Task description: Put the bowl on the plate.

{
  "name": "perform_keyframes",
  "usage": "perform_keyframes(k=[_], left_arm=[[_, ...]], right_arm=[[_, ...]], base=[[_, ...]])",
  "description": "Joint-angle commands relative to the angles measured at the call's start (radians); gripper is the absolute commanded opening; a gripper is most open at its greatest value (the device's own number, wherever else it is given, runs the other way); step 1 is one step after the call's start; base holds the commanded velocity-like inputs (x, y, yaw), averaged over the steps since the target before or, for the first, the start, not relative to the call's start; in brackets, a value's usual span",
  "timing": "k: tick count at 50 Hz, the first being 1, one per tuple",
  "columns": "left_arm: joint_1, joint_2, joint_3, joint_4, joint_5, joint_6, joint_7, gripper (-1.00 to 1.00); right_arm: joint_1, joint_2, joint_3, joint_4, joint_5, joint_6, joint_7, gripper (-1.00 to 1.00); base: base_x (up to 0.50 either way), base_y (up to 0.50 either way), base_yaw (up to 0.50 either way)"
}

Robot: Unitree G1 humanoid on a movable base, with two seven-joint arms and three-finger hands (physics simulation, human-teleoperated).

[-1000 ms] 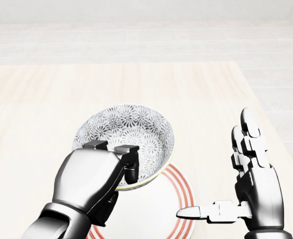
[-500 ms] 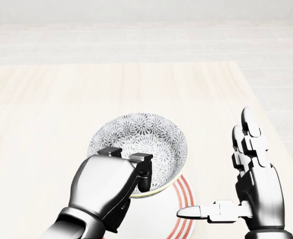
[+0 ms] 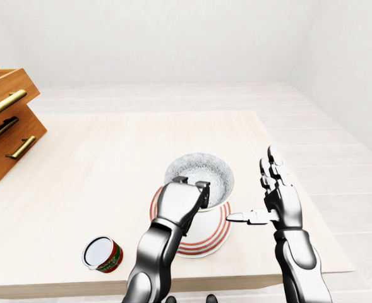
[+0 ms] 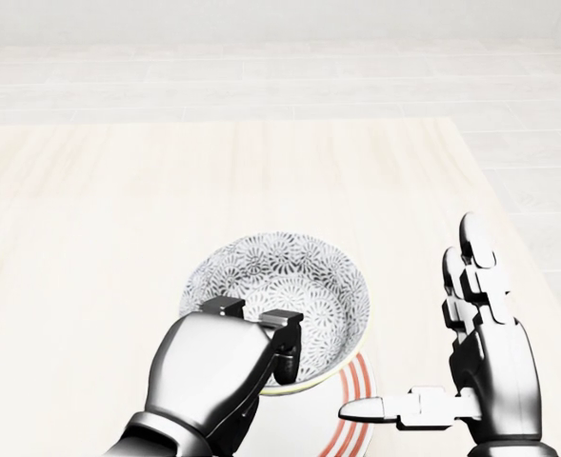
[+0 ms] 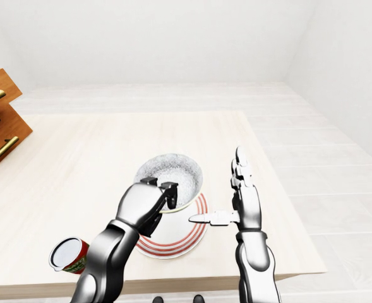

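left robot hand [image 4: 225, 367] clenched on bowl [image 4: 290, 290] rim (over plate [image 3: 211, 235]), right robot hand [image 4: 470, 357] splayed upright

Bowl [image 4: 285, 290] carried rightward and toward the head view's bottom by left robot hand [image 4: 225, 367], fingers clamped on its near rim; now covering more of the plate [image 4: 351, 400], only the right-hand red rings showing.
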Motion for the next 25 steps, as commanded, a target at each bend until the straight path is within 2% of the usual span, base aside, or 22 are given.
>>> perform_keyframes(k=[1, 13, 25], left_arm=[[0.024, 0.010, -0.018, 0.011, -0.008, 0.000, 0.058, -1.00], [0.030, 0.027, -0.013, 0.065, -0.018, 0.000, 0.109, -1.00], [0.025, 0.030, -0.001, 0.093, -0.025, 0.000, 0.125, -1.00]], right_arm=[[0.010, 0.001, 0.003, 0.004, 0.001, 0.000, -0.001, 1.00], [0.020, 0.001, 0.003, -0.005, 0.002, 0.000, -0.001, 1.00], [0.021, 0.001, 0.005, -0.002, 0.002, 0.000, -0.002, 1.00]], base=[[0.00, 0.00, 0.00], [0.00, 0.00, 0.00], [0.00, 0.00, 0.00]])
